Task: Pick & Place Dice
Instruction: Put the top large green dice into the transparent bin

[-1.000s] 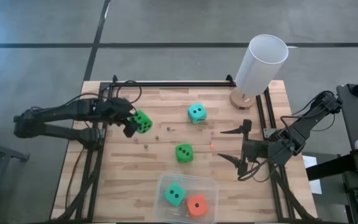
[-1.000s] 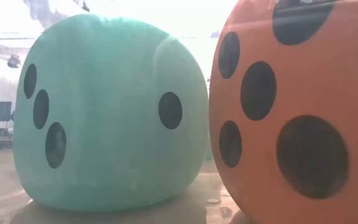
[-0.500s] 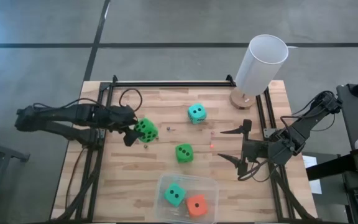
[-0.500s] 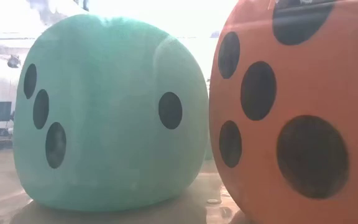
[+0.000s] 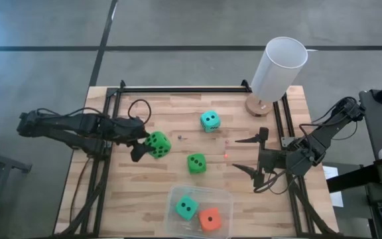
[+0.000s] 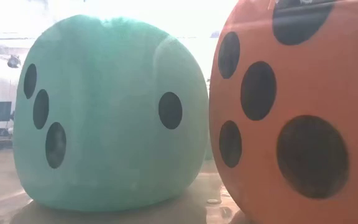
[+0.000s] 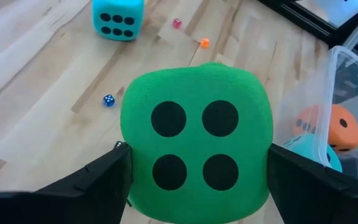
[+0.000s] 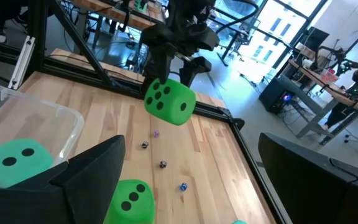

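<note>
The left tool [image 5: 146, 147] grips a green die [image 5: 156, 144], carried nearer the bin [image 5: 178, 196] than before; the right tool [image 5: 252, 159] waits open.

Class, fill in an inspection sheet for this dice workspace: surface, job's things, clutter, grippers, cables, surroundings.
Surface: wooden table, black frame rails.
Job's things: held green die; second green die and teal die on the table; teal die and orange-red die in the clear bin.
Clutter: tiny dice scattered mid-table.
Grippers: left gripper shut on the green die, lifted; right gripper open, empty, waiting at the table's right.
Cables: black loop beside the left arm.
Surroundings: white cylinder on a round base; desks beyond.
</note>
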You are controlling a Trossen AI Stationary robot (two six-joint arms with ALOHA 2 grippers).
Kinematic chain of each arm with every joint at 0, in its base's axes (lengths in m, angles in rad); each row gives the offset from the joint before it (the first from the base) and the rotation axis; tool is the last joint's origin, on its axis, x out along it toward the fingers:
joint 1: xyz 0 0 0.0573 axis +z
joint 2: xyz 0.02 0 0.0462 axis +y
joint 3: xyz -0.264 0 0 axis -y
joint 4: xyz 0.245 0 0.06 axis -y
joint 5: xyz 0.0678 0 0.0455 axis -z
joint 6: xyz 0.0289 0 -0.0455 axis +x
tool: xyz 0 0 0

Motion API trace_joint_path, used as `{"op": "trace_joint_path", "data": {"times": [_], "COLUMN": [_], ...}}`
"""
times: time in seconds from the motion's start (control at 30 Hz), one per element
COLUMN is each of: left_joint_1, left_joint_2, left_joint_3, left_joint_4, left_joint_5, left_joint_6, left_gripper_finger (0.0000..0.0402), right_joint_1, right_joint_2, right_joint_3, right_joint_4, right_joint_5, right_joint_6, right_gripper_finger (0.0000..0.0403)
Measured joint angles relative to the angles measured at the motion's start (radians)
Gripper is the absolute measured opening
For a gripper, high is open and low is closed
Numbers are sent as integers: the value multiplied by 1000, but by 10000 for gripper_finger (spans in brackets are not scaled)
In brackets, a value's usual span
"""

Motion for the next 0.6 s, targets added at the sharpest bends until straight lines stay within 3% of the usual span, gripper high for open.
{"op": "trace_joint_path", "data": {"times": [0.6], "left_joint_1": [-12], "left_joint_2": [0], "left_joint_3": [0], "left_joint_4": [3], "left_joint_5": [0], "left_joint_6": [3], "left_gripper_finger": [324], "right_joint_1": [0], "right_joint_2": [0], "right_joint_3": [0], "right_joint_4": [0], "right_joint_5": [0], "right_joint_6": [0], "right_gripper_finger": [366]}}
